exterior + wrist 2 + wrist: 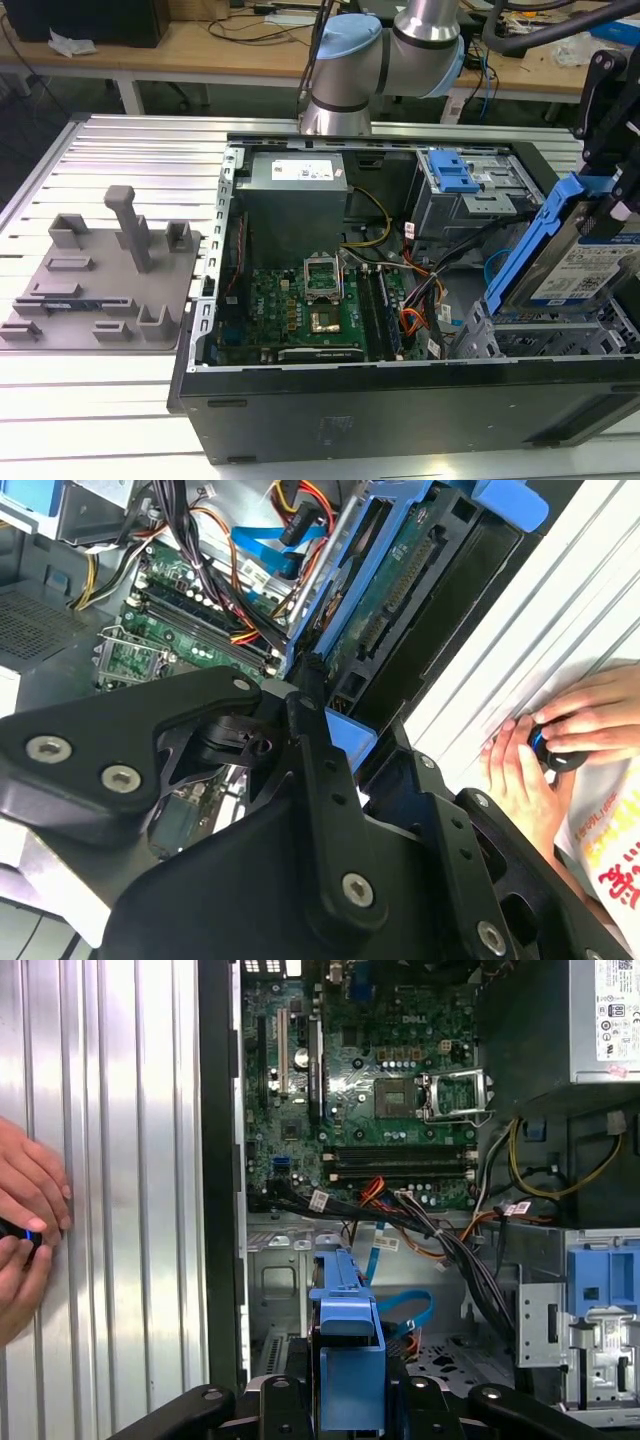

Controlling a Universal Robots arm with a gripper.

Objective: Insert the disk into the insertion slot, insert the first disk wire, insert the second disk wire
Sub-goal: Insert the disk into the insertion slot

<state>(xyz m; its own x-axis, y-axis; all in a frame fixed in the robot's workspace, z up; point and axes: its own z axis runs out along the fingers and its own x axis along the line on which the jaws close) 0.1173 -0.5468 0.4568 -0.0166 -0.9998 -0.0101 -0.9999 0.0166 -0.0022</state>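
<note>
- At the exterior view's right, the disk [585, 265] runs off the picture, so you cannot see its far end.
- The gripper [618, 200] clamped on it is cut by the same edge.
- The slot [530, 340] lies partly behind the disk and the case wall [400, 400], and its floor is hidden.
- In the first wrist view, the blue cable [405, 1310] passes behind the disk, hiding its plug from you.
- The hands [30, 1185] are cut by the edge. The dark thing [12, 1228] they hold is too small to tell.

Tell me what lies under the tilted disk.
The grey sheet-metal insertion slot sits beneath the disk. Its bay floor is covered by the disk and cannot be seen.
</note>
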